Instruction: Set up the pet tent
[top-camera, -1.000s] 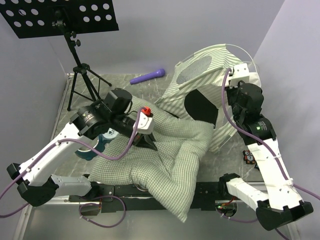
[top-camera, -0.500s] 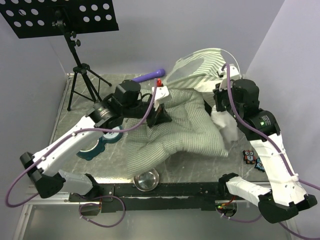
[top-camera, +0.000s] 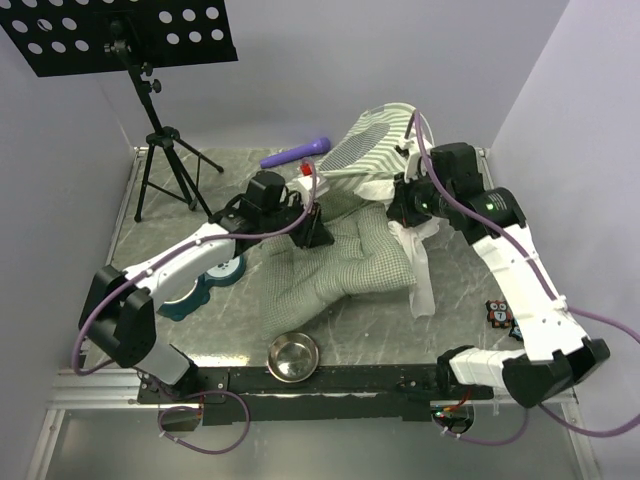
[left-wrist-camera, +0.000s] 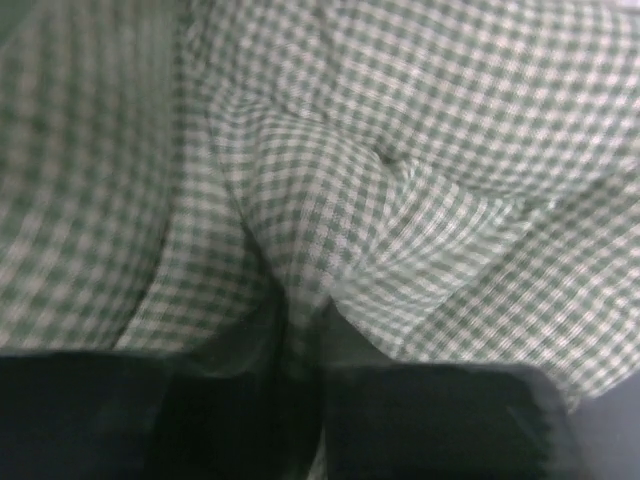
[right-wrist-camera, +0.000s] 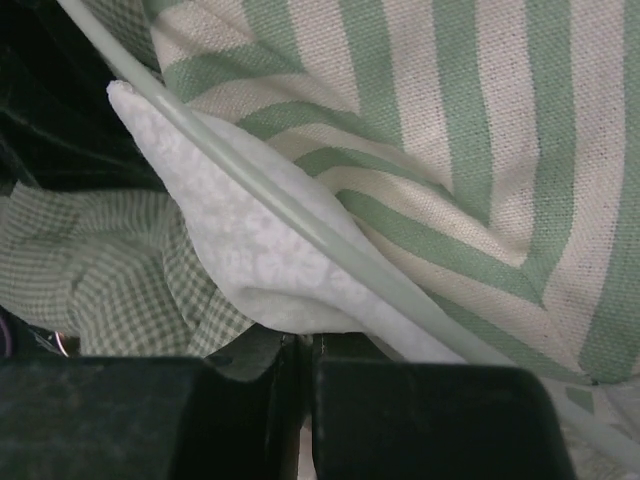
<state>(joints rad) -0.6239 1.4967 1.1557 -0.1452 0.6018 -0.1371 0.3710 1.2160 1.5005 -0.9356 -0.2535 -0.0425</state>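
Lab test cell imo: my base rail (top-camera: 340, 381) on a table (top-camera: 225, 335) boxed in by blank walls (top-camera: 300, 80), tripod (top-camera: 165, 170) w/ perforated plate (top-camera: 120, 35).

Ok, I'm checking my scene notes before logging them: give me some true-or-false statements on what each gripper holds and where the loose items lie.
The steel bowl sits near the table's front edge. True.
The right gripper pinches the pet tent's white fabric. True.
The left gripper grips the steel bowl. False: it pinches the checked cushion mat.
The purple toy lies in the bowl. False: it lies at the far side, near the tent.
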